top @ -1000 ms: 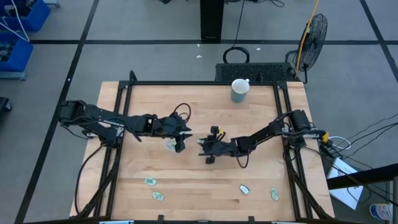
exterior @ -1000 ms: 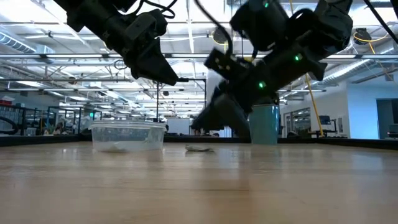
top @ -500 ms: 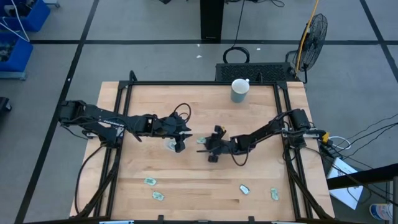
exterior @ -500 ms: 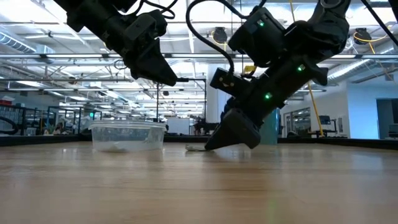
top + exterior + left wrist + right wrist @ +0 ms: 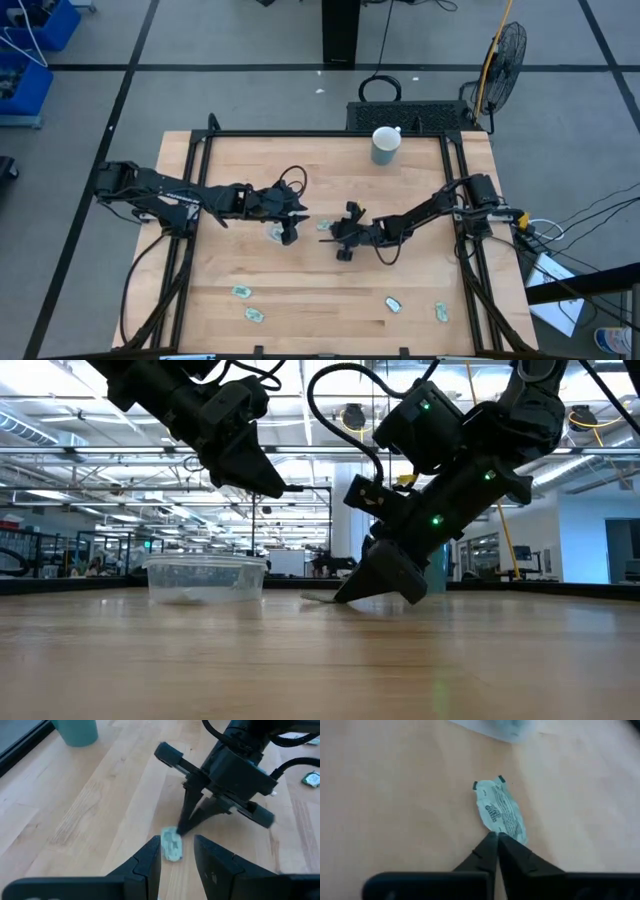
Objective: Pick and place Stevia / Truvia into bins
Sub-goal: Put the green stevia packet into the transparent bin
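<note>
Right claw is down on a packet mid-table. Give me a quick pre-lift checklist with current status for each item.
1. Right claw on the target packet: ok. Its tips meet at one edge of the packet, which lies flat on the table.
2. Packet secured between the fingers: cannot tell. The tips look closed together, but no view shows the edge pinched.
3. Clear bin in place: ok. It stands on the table close to the packet.
4. Left claw out of the way: not ok. It hangs open above the bin, close to the right claw.
5. Work remaining: ok. Four other packets lie near the front edge, for example one.
</note>
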`<state>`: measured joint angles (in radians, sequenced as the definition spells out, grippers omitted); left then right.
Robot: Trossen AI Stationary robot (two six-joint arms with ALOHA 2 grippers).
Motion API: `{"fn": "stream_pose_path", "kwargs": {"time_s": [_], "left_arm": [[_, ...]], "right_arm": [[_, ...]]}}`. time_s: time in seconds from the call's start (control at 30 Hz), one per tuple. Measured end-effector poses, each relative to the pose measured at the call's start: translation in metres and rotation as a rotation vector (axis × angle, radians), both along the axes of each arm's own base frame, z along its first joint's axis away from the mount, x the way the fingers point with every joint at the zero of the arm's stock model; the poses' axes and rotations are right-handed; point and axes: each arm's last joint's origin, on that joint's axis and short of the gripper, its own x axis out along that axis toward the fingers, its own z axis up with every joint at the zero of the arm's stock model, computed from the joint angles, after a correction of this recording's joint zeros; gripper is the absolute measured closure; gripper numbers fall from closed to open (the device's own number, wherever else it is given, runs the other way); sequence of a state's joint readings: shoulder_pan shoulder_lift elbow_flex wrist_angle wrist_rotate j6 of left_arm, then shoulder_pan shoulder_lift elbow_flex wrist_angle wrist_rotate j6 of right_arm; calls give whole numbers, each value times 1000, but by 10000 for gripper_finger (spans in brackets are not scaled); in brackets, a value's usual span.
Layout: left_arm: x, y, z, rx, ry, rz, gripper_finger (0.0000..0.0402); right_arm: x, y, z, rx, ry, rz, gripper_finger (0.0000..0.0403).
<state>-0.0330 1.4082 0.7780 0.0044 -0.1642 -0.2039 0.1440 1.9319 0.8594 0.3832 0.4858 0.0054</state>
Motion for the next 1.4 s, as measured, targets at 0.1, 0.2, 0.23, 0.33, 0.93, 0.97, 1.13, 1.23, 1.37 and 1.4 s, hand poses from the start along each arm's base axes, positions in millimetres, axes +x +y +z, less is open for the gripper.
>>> {"fn": "stream_pose_path", "kwargs": {"time_s": [0.1, 0.2, 0.23, 0.33, 0.93, 0.97, 1.13, 1.23, 1.37, 1.4], "left_arm": [[0, 0, 0, 0, 0, 0, 282], [0, 0, 0, 0, -1, 0, 282], [0, 0, 0, 0, -1, 0, 282], [0, 0, 0, -1, -1, -1, 282], [0, -11, 0, 94, 14, -113, 282], [0, -11, 0, 94, 14, -111, 282], [0, -10, 0, 90, 14, -104, 282], [0, -10, 0, 90, 14, -104, 282], [0, -10, 0, 90, 13, -104, 282], [0, -10, 0, 90, 13, -104, 282]], "right_arm": [[1, -2, 1, -70, -10, -8, 396], [4, 0, 5, -139, -38, 7, 401], [5, 2, 7, -157, -45, 26, 402], [8, 10, 12, -218, -81, 96, 402], [5, 7, 5, -46, -35, 135, 344], [5, 7, 5, -28, -40, 134, 331], [6, 7, 6, -9, -68, 123, 279], [5, 7, 4, -12, -41, 121, 266], [4, -1, 3, 16, -28, 80, 271], [5, -3, 3, 26, -33, 67, 275]]}}
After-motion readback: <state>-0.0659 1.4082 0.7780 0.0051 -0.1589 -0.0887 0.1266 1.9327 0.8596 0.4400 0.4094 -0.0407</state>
